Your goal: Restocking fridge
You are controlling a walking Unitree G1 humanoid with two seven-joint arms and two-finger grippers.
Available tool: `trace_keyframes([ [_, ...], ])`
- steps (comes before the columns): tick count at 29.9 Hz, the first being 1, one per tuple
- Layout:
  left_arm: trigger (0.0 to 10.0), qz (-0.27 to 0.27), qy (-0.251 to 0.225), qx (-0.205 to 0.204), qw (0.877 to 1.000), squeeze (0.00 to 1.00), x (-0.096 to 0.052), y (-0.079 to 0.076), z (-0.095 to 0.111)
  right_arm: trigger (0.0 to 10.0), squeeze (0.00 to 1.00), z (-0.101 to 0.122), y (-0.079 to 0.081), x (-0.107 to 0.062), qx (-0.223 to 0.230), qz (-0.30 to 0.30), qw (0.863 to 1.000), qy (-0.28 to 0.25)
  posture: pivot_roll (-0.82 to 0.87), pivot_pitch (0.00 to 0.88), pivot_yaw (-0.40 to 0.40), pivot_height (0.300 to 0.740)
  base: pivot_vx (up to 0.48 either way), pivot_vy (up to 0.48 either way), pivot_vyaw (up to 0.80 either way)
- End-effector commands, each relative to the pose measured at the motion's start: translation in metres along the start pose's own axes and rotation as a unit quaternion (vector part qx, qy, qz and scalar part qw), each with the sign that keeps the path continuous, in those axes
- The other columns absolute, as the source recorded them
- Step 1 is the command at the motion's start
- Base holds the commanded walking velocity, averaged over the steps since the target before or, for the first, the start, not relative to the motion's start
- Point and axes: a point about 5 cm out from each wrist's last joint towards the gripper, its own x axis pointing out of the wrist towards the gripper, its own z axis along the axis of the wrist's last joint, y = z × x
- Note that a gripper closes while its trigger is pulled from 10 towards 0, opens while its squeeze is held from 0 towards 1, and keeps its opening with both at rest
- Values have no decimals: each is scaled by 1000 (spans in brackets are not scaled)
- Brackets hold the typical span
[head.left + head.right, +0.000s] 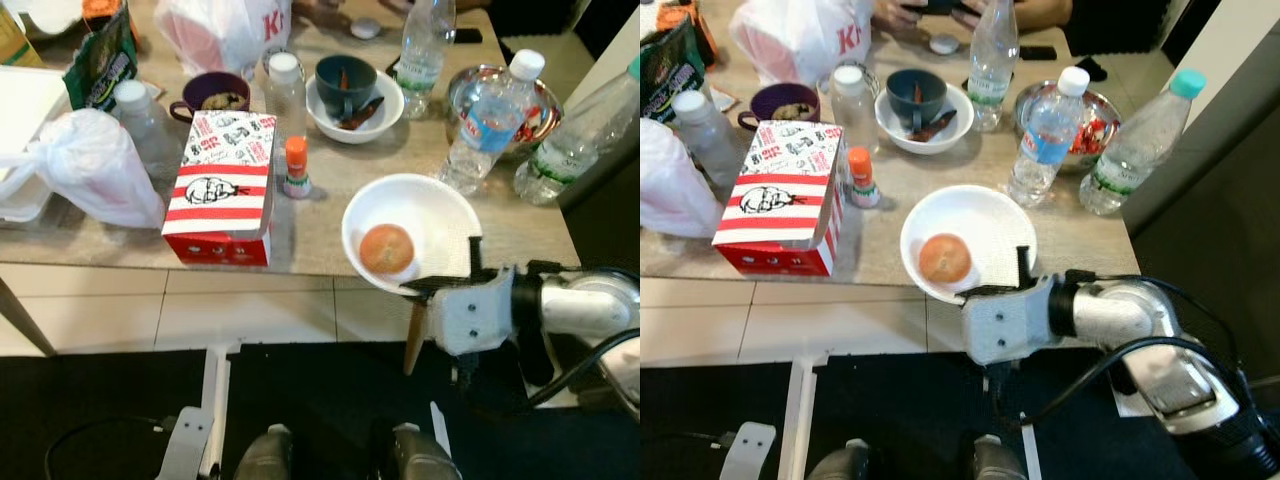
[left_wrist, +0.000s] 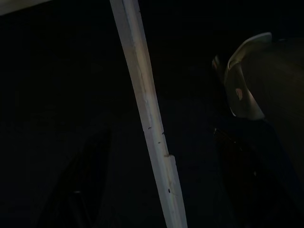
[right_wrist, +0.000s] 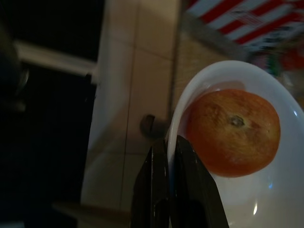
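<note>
The table (image 1: 320, 225) is crowded with bottles, bags and a striped box (image 1: 222, 185). At its near edge sits the white bowl (image 1: 985, 225), overhanging slightly, an orange (image 1: 944, 257) inside. My right pincer (image 3: 167, 145) is pinched on the bowl's near rim, the orange just beyond my fingertips

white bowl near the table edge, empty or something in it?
Not empty. The white bowl holds one round orange fruit; the right gripper has its fingers shut on the near rim.

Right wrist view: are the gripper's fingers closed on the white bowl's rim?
Yes, the right gripper pinches the rim of the white bowl beside the orange fruit.
</note>
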Motion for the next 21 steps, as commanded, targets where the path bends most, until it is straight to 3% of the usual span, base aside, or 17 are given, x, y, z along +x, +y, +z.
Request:
trace_keyframes([
  [1,10000,-9,21,-3,1000,0,-3,-7,-13,10000,0,3,-1,-4,5,-21,1000,-11,-95,243,-54,723,0,0,0],
  [2,10000,-9,21,-3,1000,0,-3,-7,-13,10000,0,3,-1,-4,5,-21,1000,-11,-95,243,-54,723,0,0,0],
  [4,10000,-7,18,-3,1000,0,-3,-6,-10,10000,0,2,-13,-9,-5,-84,996,-5,-97,242,-56,723,0,0,0],
  [7,10000,-5,17,-3,1000,0,-3,-5,-10,10000,0,-2,-18,-13,-3,-105,994,7,-95,239,-57,723,0,0,0],
  [9,10000,-4,16,-3,1000,0,-3,-5,-10,10000,0,-13,-9,-20,-4,-93,995,40,-93,237,-62,723,0,0,0],
  [16,10000,-2,13,-4,1000,0,-3,-4,-9,10000,0,-26,6,-24,9,-101,993,67,-93,231,-72,723,0,0,0],
  [19,10000,0,9,-8,1000,0,-2,-3,-8,10000,0,-58,18,-44,41,-141,978,145,-103,223,-75,723,0,0,0],
  [21,10000,0,8,-8,1000,0,-2,-3,-8,10000,0,-70,20,-56,57,-156,972,166,-111,222,-73,723,0,0,0],
])
